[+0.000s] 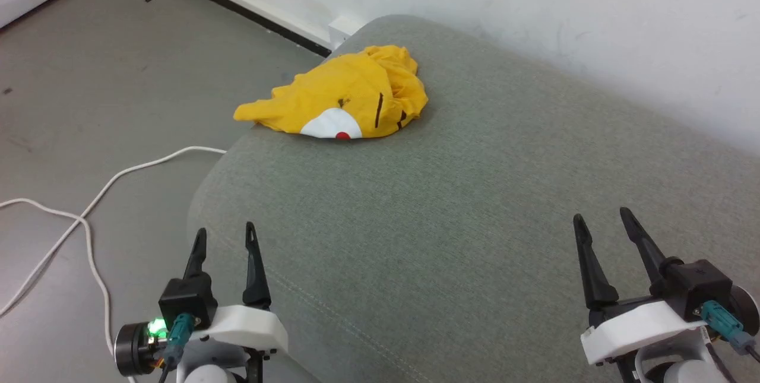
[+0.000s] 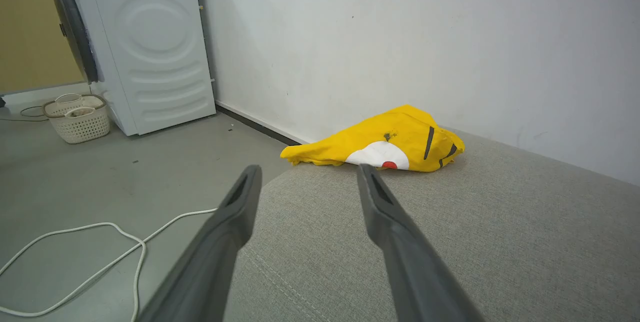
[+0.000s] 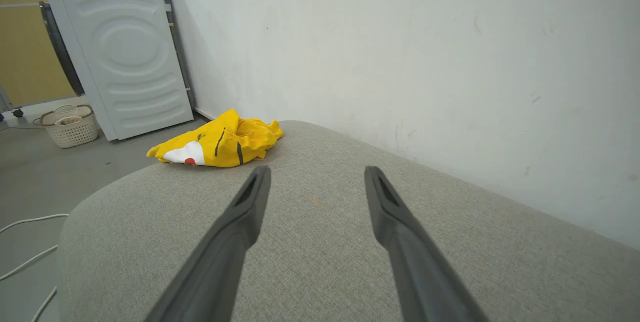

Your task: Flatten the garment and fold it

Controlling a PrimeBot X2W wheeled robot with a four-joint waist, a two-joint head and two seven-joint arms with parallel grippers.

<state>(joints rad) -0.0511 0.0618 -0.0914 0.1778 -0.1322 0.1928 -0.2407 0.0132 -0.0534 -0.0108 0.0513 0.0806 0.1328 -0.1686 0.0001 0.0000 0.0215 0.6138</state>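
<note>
Head view: you are looking at a bright yellow short-sleeved cotton T-shirt [image 1: 344, 98] with a white patch, a red dot and thin black lines. It is lying crumpled in a heap at the far left corner of a broad grey-green upholstered cushion [image 1: 451, 205]. One end appears to be reaching past the left edge. In my judgement nothing of the task is done: the flattening is not yet begun, and the folding is waiting behind it. The left gripper [image 1: 226, 228] is hovering at the near left edge, its two dark fingers parted and holding nothing. The right gripper [image 1: 601, 214] is hovering at the near right, likewise parted and empty. Both are sitting well apart from the shirt.

Left wrist view: the shirt is lying ahead, beyond the fingertips. A grey concrete-like floor [image 2: 100, 182] is spreading to the left, with a thin white cable [image 2: 100, 267] trailing across it. A white washing machine [image 2: 150, 47] is standing at the far left, with a pale perforated basket [image 2: 80, 122] beside it.

Right wrist view: the shirt is sitting at the far left of the cushion. A plain white wall [image 3: 400, 52], lightly scuffed, is running close behind the cushion's far side.
</note>
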